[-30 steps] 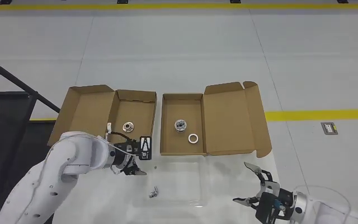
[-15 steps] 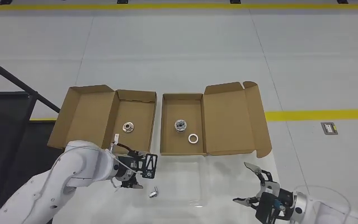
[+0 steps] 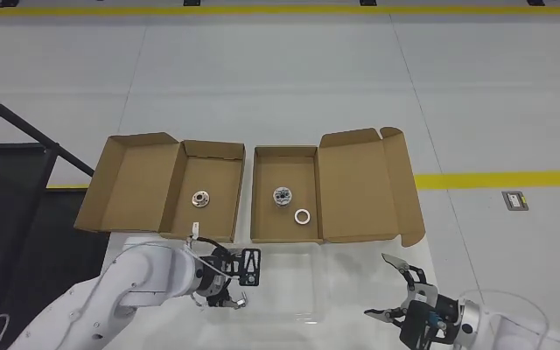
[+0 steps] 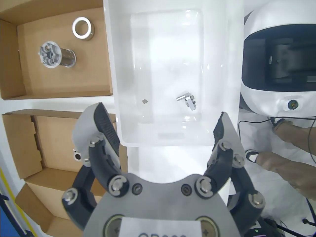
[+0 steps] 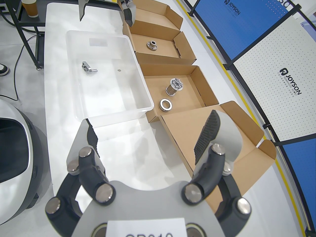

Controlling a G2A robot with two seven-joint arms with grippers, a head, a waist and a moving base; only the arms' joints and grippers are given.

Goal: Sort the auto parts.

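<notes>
- Left gripper (image 3: 234, 284) (image 4: 160, 114) hangs over the left end of the clear plastic tray (image 4: 108, 50). Fingers point down, spread wide, nothing between them.
- Seen from the right wrist, the left gripper (image 5: 105, 18) sits above the tray (image 5: 74, 38) rim, clear of the tray floor. One finger is over the tray edge, the other over the edge nearest the boxes.
- Small L-shaped silver metal bracket (image 4: 187, 100) (image 5: 86, 67) lies flat on the tray floor, near the left gripper's end, untouched.
- Tiny dark speck (image 4: 145, 101) also lies on the tray floor, near the bracket, apart from it.
- Right gripper (image 3: 382, 286) (image 5: 151, 122) is high over the white table (image 5: 56, 99) off the tray's right end. Fingers are wide apart and empty.
- Left open brown cardboard box (image 3: 219, 175) holds one round flanged metal hub (image 3: 200, 199) (image 5: 151, 44).
- Right open brown cardboard box (image 3: 284, 166) holds a ribbed silver cylinder part (image 3: 282, 194) (image 5: 174, 86) and a plain silver metal ring (image 3: 303, 216) (image 5: 166, 105), close together, not touching.
- Both boxes sit side by side just behind the tray, lids folded outward.
</notes>
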